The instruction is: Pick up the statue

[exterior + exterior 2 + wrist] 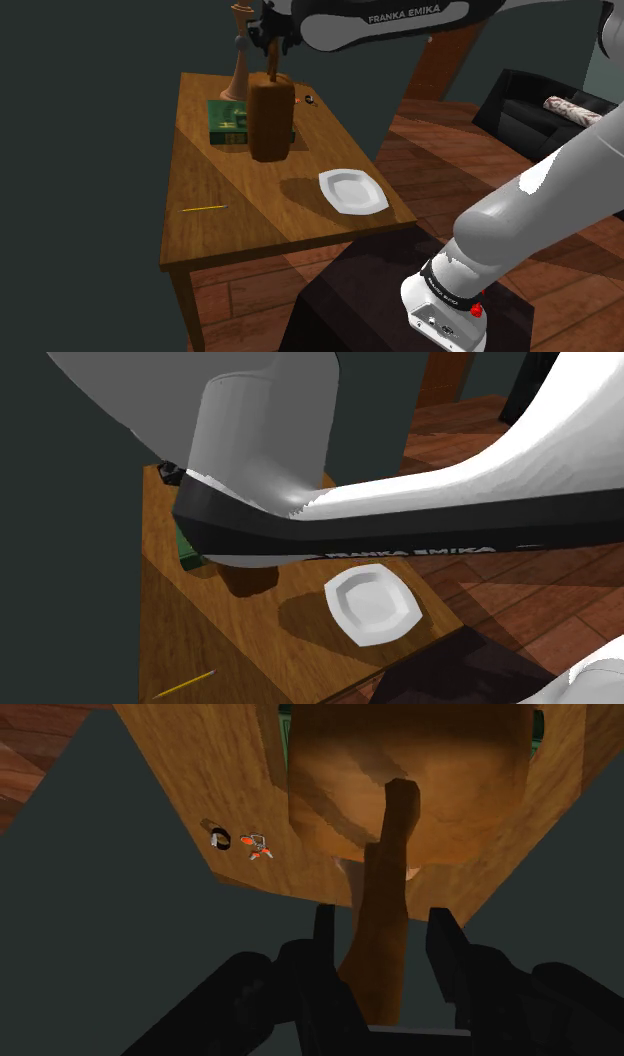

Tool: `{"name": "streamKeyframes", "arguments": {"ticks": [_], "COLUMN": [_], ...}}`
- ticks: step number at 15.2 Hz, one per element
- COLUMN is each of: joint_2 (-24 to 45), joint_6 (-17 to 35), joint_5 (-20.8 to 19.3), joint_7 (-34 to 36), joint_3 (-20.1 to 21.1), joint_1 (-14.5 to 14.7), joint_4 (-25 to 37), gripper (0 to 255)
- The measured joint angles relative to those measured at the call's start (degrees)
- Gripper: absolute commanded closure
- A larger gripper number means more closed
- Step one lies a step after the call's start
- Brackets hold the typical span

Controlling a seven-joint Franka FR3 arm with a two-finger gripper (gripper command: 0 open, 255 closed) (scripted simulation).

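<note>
Wrist view: gripper fingers apart astride statue stem, contact unclear; 2nd ext. view, arm hides statue bar base.

In the second exterior view the far part of the bench is largely covered by the arm. Of the green book and the brown object only slivers are seen. In the shoulder view the statue, just beside the pincer, is partly masked by it. A small dark item and an orange-and-white one, beyond the pincer, cannot be identified.
</note>
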Motion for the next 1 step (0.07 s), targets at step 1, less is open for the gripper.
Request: {"name": "streamKeyframes", "arguments": {"ticks": [1], "joint_2": [0.2], "joint_6": [-0.4], "joint_5": [0.1], "joint_7": [-0.3], "joint_3": [0.0], "joint_1": [0.0], "joint_4": [0.6], "gripper": [255]}}
